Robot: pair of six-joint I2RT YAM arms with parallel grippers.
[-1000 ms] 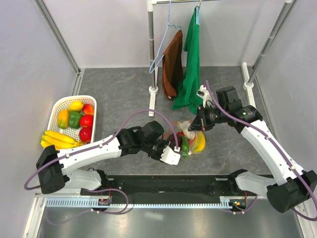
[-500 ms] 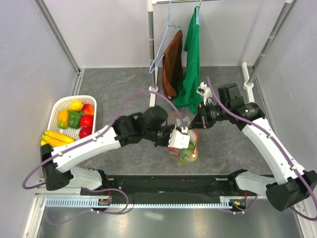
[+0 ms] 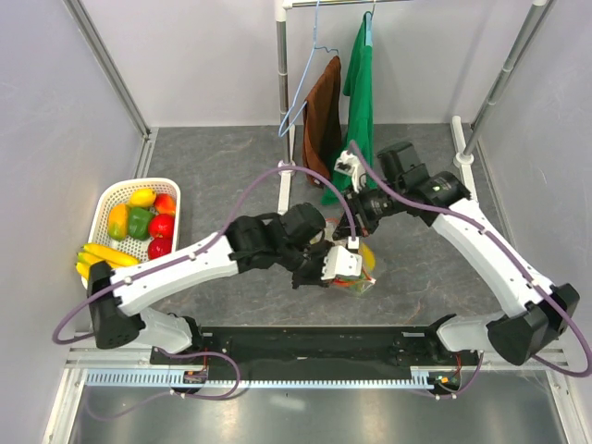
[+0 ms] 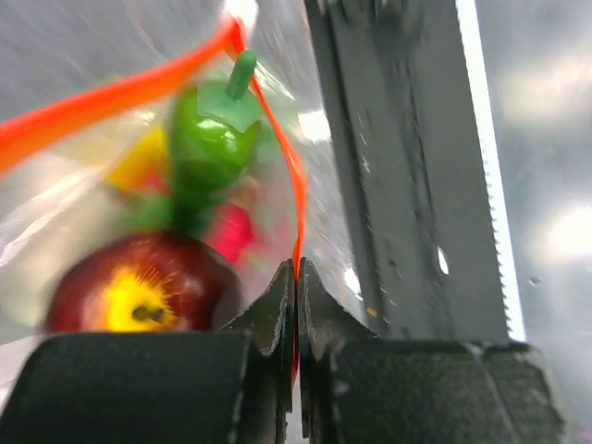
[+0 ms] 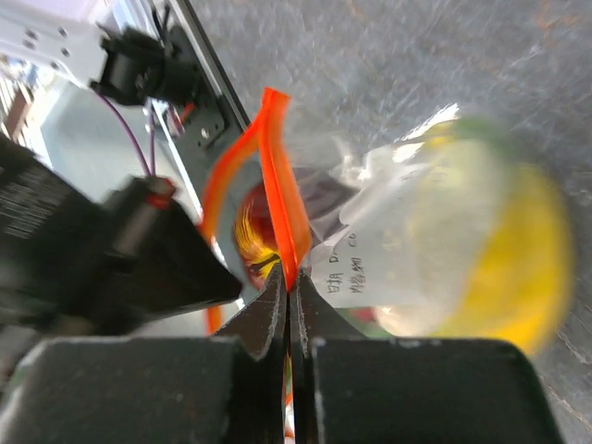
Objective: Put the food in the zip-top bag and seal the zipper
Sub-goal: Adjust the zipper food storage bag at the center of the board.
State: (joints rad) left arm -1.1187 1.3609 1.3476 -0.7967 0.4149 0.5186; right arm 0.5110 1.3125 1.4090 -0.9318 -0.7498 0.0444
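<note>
The clear zip-top bag [image 3: 359, 274] hangs between both grippers above the grey table, with food inside: a red apple [image 4: 139, 287], a green pepper [image 4: 211, 139] and a yellow piece [image 5: 509, 250]. My left gripper [image 4: 297, 270] is shut on the red-orange zipper strip [image 4: 294, 180]. My right gripper [image 5: 286, 282] is shut on the same strip [image 5: 277, 194] at the bag's other side. The bag's white label [image 5: 370, 273] shows in the right wrist view. The white slider is visible. More food lies in the white basket [image 3: 111, 196]: a banana bunch [image 3: 102, 256], red and green pieces.
A clothes rack [image 3: 282, 83] with a brown cloth [image 3: 322, 120], a green cloth [image 3: 356, 129] and a blue hanger stands at the back. The arms' black base rail [image 3: 314, 347] runs along the near edge. Grey walls close both sides.
Both grippers have lifted the bag off the table. The left gripper moved right and up with it; the right gripper moved left and back. The bag now hangs from its strip.
</note>
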